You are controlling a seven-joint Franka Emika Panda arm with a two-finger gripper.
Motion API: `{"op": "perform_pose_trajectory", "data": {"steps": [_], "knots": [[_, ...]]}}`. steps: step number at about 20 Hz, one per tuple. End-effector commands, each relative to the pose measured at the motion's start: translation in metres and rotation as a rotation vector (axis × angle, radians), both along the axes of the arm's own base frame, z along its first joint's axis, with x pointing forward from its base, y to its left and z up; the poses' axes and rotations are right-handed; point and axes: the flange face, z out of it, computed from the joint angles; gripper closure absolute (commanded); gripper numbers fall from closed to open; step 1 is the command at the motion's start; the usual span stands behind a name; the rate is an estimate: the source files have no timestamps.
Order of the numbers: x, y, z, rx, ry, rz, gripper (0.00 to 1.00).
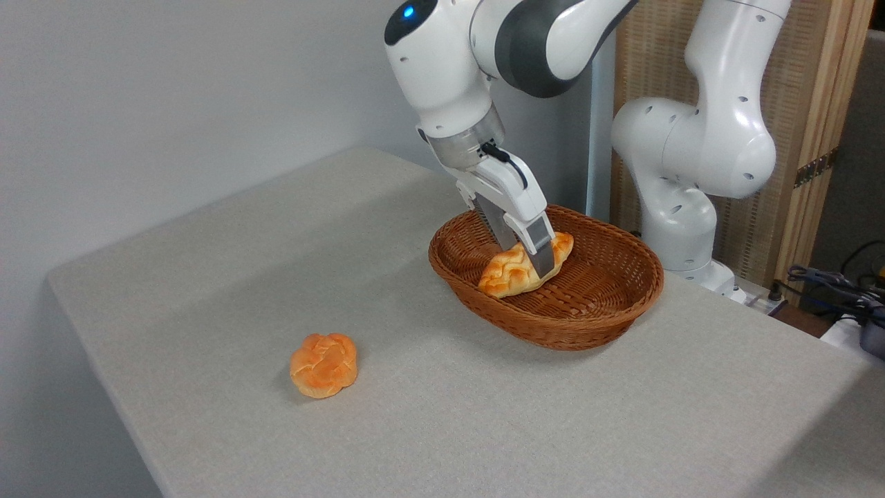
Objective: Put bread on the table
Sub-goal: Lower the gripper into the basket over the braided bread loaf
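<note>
The bread (508, 271), a braided golden-orange loaf with pointed ends, lies low inside the brown wicker basket (608, 308) right of centre. My gripper (525, 254) reaches down into the basket from the upper left. One finger (543, 257) crosses the front of the loaf's middle and the other sits behind it, so the open jaws straddle the loaf. The table (484, 415) is a light grey speckled surface under everything.
A small round knotted orange bun (323, 364) lies on the table at the front left. The arm's white base (681, 228) stands behind the basket, and cables (840, 290) lie at the right edge. The table's left edge runs along a grey wall.
</note>
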Motion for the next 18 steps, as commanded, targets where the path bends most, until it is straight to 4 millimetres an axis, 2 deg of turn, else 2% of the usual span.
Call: {"op": "perform_pose_trajectory", "data": {"steps": [1,7,10,18], "knots": [[-0.0058,-0.0052,-0.0093,-0.008,0.002,-0.016,0.0],[-0.0074,-0.0042,-0.0148,-0.007,0.013,-0.013,0.0],[-0.0037,-0.0067,-0.0122,-0.079,-0.001,0.037,0.0],[-0.003,-0.006,-0.0183,-0.073,0.01,0.035,0.0]]}}
